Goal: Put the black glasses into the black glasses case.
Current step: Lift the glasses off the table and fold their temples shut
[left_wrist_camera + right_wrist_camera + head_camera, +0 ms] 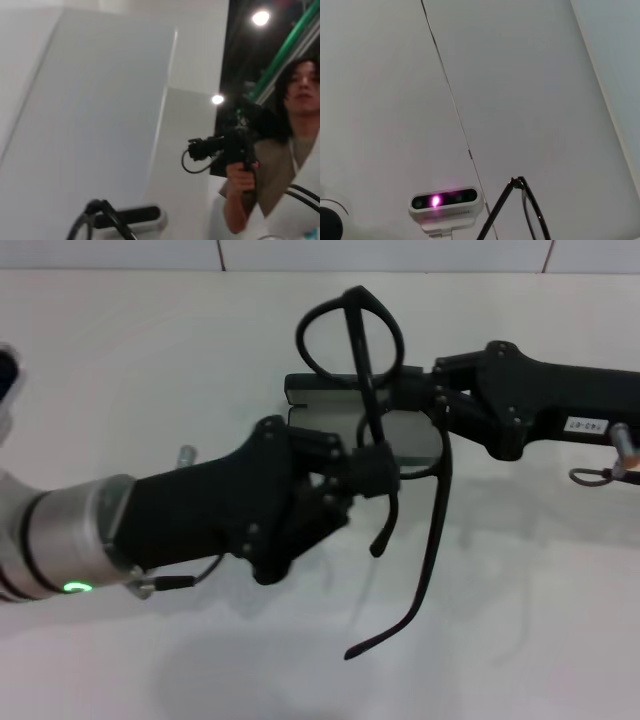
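The black glasses hang in the air with both temple arms unfolded, one lens ring raised and the long arms drooping toward me. My left gripper is shut on one temple arm. My right gripper reaches in from the right and is at the frame's bridge, between the lenses. The black glasses case lies open on the table behind and below the glasses, its grey lining showing. A frame corner shows in the right wrist view, and a thin black frame part shows in the left wrist view.
The white table runs to a wall at the back. A loose cable hangs at the right arm. The left wrist view shows a person holding a camera rig. The right wrist view shows a white camera bar.
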Tool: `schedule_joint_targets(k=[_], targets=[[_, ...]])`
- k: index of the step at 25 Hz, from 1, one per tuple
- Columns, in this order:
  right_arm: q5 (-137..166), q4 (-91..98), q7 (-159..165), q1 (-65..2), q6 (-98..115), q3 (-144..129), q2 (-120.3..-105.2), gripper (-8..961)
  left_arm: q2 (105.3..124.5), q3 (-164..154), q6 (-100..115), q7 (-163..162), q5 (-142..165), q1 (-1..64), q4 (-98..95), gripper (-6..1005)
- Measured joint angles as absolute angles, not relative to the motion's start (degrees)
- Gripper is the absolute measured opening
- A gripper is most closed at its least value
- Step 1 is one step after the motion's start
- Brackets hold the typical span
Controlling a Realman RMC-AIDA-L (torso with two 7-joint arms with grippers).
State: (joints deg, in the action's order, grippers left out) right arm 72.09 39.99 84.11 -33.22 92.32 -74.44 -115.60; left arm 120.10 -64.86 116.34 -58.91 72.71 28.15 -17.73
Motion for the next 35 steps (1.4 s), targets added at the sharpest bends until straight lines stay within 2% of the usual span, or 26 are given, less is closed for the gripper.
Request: schedule_joint_targets(k=[9,35], targets=[[72.0,35.6,82.7,-37.2,93.0,-75.2,-116.06,55,120.15,-65.3,115.5,-58.0,72.8,29.2,-16.1,35],[71.7,35.5,82.6,-37.3,95.9,-76.0,-116.1,56,120.14,-64.6,110.1,-58.0,72.6,28.9,-14.4,36]])
